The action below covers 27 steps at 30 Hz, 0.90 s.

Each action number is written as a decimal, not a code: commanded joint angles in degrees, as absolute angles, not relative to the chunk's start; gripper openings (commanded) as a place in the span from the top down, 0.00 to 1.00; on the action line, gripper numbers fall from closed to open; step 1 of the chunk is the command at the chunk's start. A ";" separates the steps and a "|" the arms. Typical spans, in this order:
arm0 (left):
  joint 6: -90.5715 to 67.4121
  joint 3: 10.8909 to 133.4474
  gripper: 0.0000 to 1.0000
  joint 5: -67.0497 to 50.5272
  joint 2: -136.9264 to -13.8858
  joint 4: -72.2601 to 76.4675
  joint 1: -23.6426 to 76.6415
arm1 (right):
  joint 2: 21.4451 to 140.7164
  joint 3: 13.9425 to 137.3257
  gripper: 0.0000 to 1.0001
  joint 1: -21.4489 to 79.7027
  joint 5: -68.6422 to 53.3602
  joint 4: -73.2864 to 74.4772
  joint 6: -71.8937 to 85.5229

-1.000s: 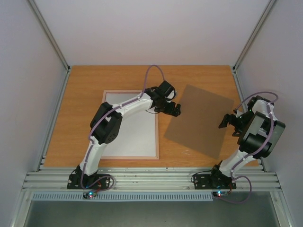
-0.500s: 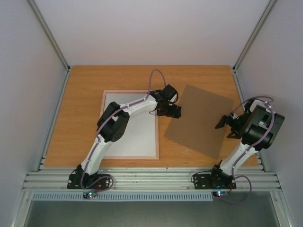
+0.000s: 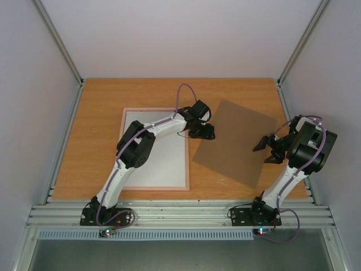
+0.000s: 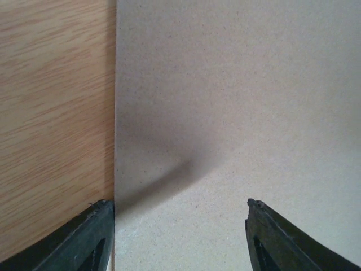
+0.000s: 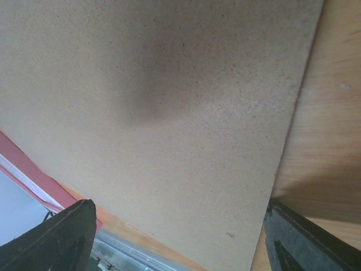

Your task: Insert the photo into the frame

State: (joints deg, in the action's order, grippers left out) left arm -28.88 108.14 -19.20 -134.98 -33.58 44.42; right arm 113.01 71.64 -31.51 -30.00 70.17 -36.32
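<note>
The frame (image 3: pixel 155 188), with its thin pale pink border, lies flat at the left-centre of the table. A white sheet (image 3: pixel 164 164) fills it; I cannot tell whether this is the photo's white back, and no printed picture shows. My left gripper (image 3: pixel 206 133) is open and empty, low over the left edge of the brown backing board (image 3: pixel 237 144). In the left wrist view the gripper (image 4: pixel 177 206) straddles that board's edge (image 4: pixel 237 113). My right gripper (image 3: pixel 261 153) is open and empty above the board's right part (image 5: pixel 169 113). The frame's pink corner (image 5: pixel 31 169) shows there too.
The wooden table (image 3: pixel 101 113) is walled by pale panels on three sides. A ribbed metal rail (image 3: pixel 180 213) runs along the near edge, where both arm bases are bolted. My left arm lies across the frame's upper right part.
My right gripper has swung left, from beside the board's right edge to over the board. My left gripper has settled a little lower at the board's left edge.
</note>
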 commanded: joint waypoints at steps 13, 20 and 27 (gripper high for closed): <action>-34.07 94.58 0.46 -35.42 -124.51 -4.87 46.09 | 115.64 70.57 0.23 -30.81 -33.81 65.67 -37.43; -33.68 91.31 0.50 -35.33 -120.38 -2.63 46.11 | 116.19 71.09 0.24 -29.66 -34.92 65.77 -37.89; -30.15 82.56 0.51 -31.12 -112.07 -2.15 45.61 | 116.67 72.47 0.25 -25.42 -37.62 65.67 -38.00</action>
State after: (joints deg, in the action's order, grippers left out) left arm -32.49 86.65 -25.58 -117.78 -8.67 42.76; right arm 113.62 72.23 -30.52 -28.80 70.48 -36.49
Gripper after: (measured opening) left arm 0.489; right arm 0.754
